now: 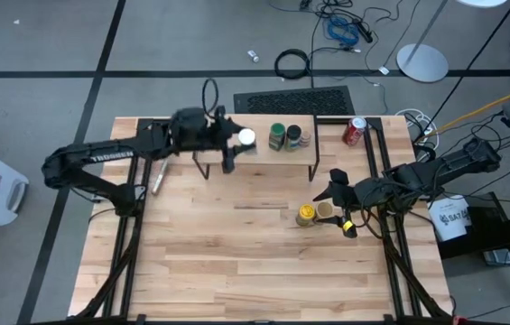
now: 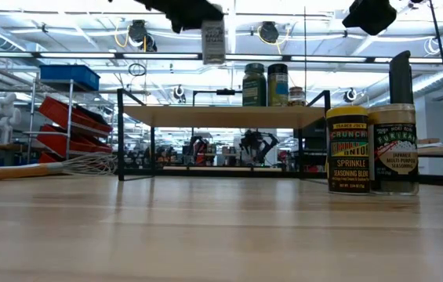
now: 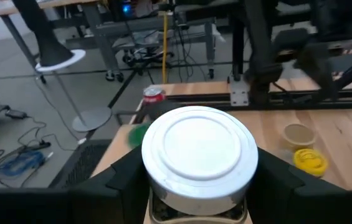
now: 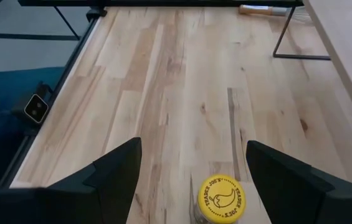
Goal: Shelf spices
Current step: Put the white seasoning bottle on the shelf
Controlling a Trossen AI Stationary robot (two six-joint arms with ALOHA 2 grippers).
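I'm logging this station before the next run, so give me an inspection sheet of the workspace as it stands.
Surface: light wooden table, bare across the front.
Job's things: shelf holds three jars; white-lidded jar is held above the shelf's left part; yellow-lidded jar and tan-lidded jar stand together on the table.
Clutter: whisk left of the shelf; red soda can right of it.
Grippers: left pincer shut on the white-lidded jar; right pincer open, above the yellow-lidded and tan-lidded jars.
Cables: loose coils on the floor beyond the table.
Surroundings: benches and racks behind; a person partly seen at the table's edge.
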